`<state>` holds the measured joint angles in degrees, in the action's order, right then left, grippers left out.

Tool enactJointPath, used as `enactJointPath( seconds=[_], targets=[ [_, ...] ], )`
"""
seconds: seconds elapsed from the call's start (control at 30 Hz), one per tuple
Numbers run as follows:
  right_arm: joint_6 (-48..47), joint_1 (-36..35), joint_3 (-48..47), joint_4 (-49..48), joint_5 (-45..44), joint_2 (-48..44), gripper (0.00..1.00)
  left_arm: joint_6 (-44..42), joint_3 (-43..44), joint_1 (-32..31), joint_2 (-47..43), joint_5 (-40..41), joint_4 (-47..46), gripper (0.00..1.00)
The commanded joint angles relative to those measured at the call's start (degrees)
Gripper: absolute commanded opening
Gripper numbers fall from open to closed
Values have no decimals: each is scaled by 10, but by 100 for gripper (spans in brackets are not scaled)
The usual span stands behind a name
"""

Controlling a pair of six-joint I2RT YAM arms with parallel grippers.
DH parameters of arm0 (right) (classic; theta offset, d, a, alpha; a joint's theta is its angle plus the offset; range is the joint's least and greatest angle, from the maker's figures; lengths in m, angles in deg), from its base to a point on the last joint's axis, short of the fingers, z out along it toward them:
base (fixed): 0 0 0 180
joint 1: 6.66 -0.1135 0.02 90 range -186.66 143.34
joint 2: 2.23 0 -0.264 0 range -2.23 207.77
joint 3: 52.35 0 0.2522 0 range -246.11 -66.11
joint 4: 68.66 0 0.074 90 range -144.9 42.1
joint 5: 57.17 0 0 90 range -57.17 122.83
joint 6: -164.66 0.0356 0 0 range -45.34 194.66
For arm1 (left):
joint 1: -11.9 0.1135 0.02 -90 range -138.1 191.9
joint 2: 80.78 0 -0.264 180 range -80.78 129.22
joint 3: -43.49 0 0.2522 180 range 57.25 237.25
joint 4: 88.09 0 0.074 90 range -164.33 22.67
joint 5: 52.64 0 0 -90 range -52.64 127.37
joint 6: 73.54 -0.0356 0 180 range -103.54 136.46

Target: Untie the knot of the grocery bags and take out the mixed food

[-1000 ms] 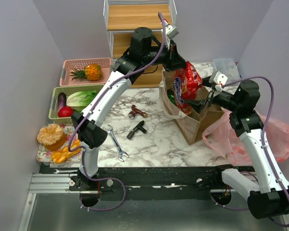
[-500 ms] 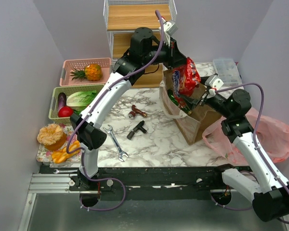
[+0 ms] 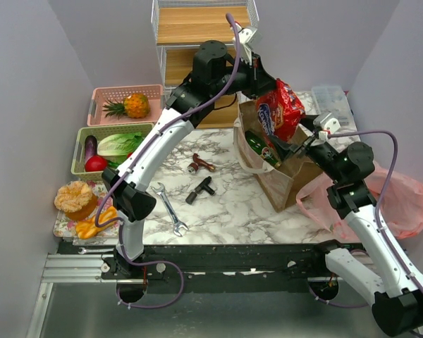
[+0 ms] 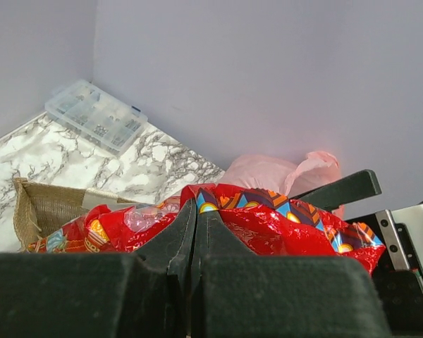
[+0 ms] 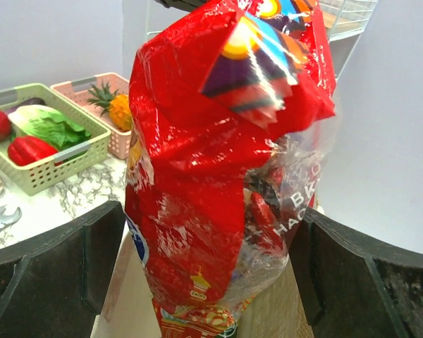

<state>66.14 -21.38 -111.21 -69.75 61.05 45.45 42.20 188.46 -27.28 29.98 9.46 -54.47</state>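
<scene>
Top external view, left to right: at the worktop's (image 3: 225, 204) left edge near the front sits a tray (image 3: 63, 227) with the tan bun (image 3: 74, 197) and orange pieces (image 3: 95, 225). Just behind it, the green basket (image 3: 77, 151) holds the eggplant (image 3: 90, 146), lettuce (image 3: 120, 143) and red round vegetable (image 3: 95, 163). The pineapple (image 3: 136, 105) is in the pink basket (image 3: 97, 98) toward the back left corner. A wrench (image 3: 170, 209) lies nearer the front edge, left of centre.

Right of centre stands the brown paper bag (image 3: 285, 183), with a green bottle (image 3: 257, 148) poking out of its mouth. The left gripper (image 4: 195, 218) is pinched tight on the top edge of the red snack packet (image 3: 278, 113), which hangs with its lower end at the bag's mouth. The right gripper (image 5: 206, 215) has its fingers spread wide, one on each side of the packet. Honestly can't tell if they touch it.

The pink plastic bag (image 3: 409, 197) is slumped at the right edge. I can't make out the knot from here.
</scene>
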Motion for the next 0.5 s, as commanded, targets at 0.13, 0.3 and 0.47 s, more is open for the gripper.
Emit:
enactJointPath(
  seconds=[0.13,0.3,0.47],
  targets=[
    [-11,-42,3,-22,-100,17,100,9,53,-11,-33,84,-63,0],
    [-9,-43,18,-72,-119,25,100,26,50,-12,-37,62,-78,0],
    [-28,-44,9,-144,-152,71,100,74,15,-13,-50,27,-87,0]
  ],
)
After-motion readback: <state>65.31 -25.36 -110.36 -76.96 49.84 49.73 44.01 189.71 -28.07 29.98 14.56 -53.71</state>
